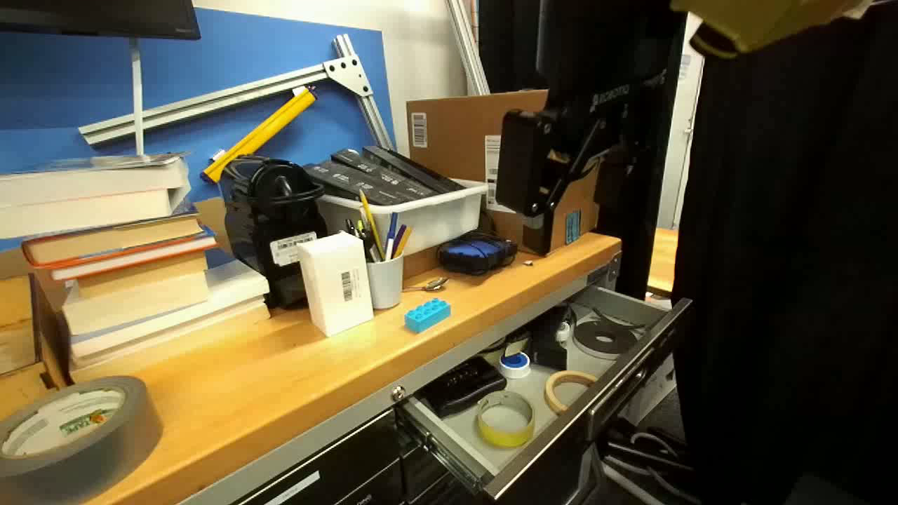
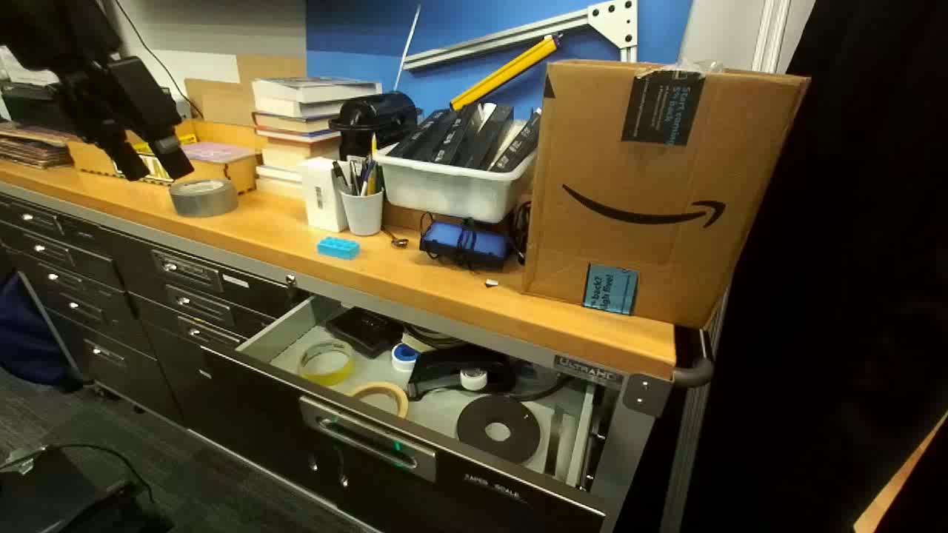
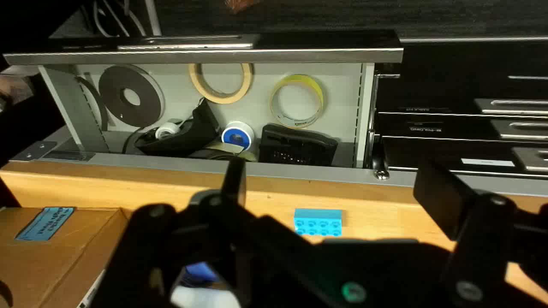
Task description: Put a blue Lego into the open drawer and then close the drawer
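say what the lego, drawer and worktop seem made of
Lego: likely hard plastic, slightly glossy; evenly blue, with moulded studs.
Drawer: probably metal, matte grey inside; thin, straight walls and a shiny, silvery front edge.
Worktop: perhaps satin-finished wood; warm tan, softly reflective, though laminate is possible.

The black gripper [image 3: 336, 184] bears pale lettering [image 1: 610, 97].
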